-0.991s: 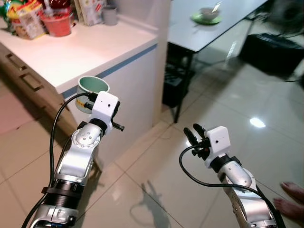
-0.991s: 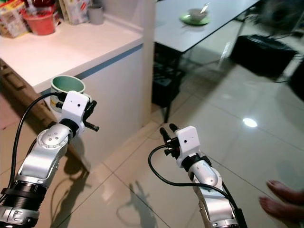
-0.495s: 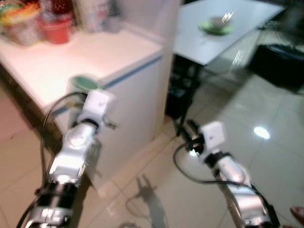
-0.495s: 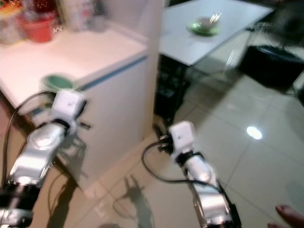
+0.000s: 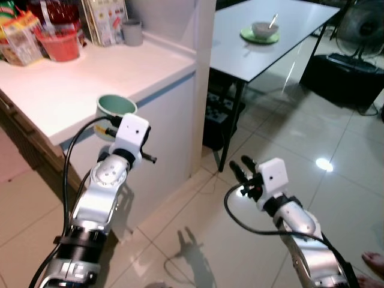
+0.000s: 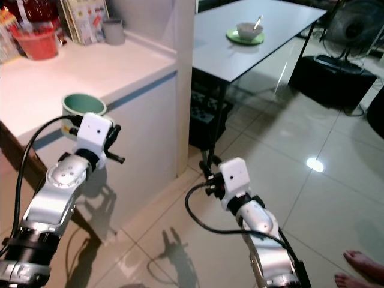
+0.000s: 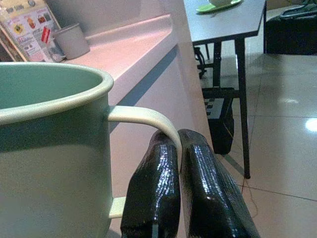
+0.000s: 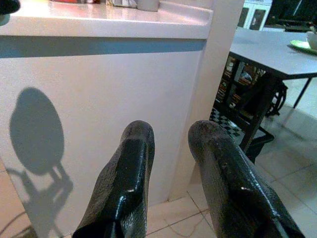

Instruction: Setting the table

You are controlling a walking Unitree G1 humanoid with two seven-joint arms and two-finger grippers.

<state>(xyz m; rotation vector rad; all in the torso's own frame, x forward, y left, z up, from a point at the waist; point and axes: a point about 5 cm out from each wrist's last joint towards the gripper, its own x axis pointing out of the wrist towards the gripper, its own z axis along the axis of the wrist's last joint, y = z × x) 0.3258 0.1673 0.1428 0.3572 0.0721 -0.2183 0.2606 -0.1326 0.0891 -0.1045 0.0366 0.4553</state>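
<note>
A: Starting with the left eye view, where is the cup sitting?

B: The left gripper (image 5: 114, 129) is holding the green mug (image 5: 116, 111) up in the air, just off the front edge of the white counter (image 5: 90, 75). The counter's corner is jutting out right beside it. Beyond that corner, tiled floor (image 5: 288, 132) is lying open toward the grey table (image 5: 264, 30), where a green plate (image 5: 260, 36) is carrying a small bowl (image 5: 261, 28).

A: And the right eye view?

B: The right gripper (image 6: 207, 174) is hanging at about table-top height over the open tiles, well apart from the counter side and near the table's leg (image 6: 216, 135). A person's bare foot (image 6: 360, 267) is showing at the lower corner.

A: What is the left wrist view telling us?

B: The two black fingers (image 7: 156, 188) are pressing together on the mug's pale handle (image 7: 148, 119), gripping it. The mug's rim is standing level, with the counter edge running just behind.

A: The right wrist view?

B: Its fingers (image 8: 126, 183) are standing apart with nothing between them, facing the counter's white side panel (image 8: 99, 109).
</note>
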